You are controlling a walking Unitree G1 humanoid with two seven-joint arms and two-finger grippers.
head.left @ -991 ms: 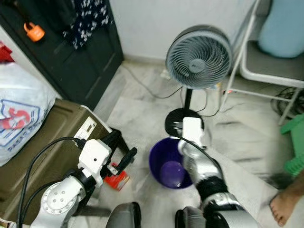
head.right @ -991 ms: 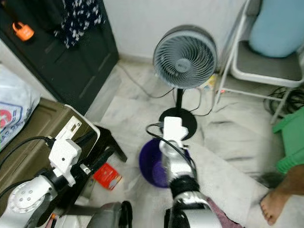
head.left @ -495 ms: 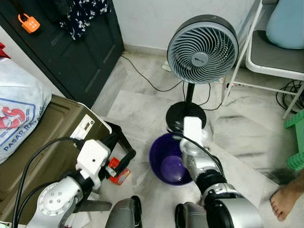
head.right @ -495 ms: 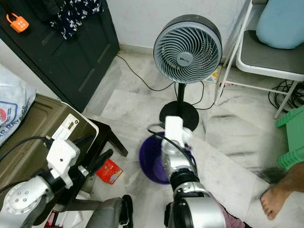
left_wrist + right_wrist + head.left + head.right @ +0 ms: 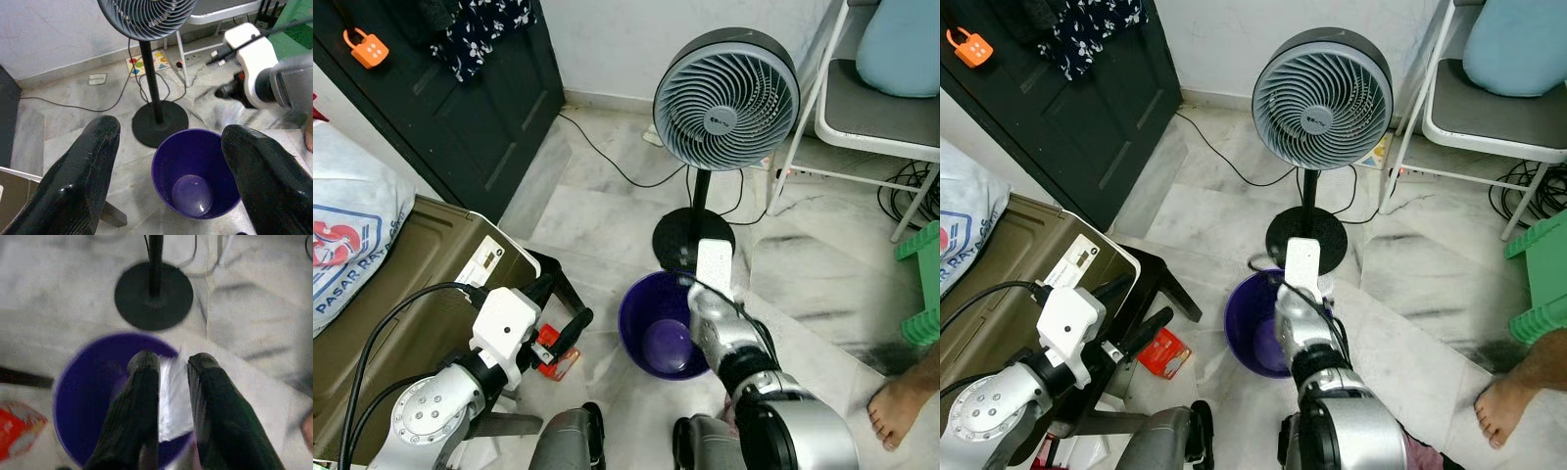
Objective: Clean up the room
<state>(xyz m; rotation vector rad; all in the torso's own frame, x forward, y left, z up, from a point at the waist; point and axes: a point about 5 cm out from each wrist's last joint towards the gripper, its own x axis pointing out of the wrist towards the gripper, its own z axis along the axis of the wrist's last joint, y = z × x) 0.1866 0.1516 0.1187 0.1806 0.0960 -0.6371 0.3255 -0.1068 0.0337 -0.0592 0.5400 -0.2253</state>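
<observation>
A purple bin stands on the marble floor in front of the fan's base. My right gripper hangs over the bin's far rim, shut on a pale crumpled wrapper pinched between its fingers. In the left eye view the white wrist camera covers those fingers. My left gripper is low on the left, open, its fingers spread wide and holding nothing. A red packet lies on the floor just under the left gripper, left of the bin.
A standing fan with a black round base and cable rises behind the bin. An olive case and a black stool sit at left, a dark door behind them. A white chair, a green stool and a person's bare foot are at right.
The camera has shifted and steadied. My right gripper stays over the bin with the wrapper; my left gripper remains open beside the red packet.
</observation>
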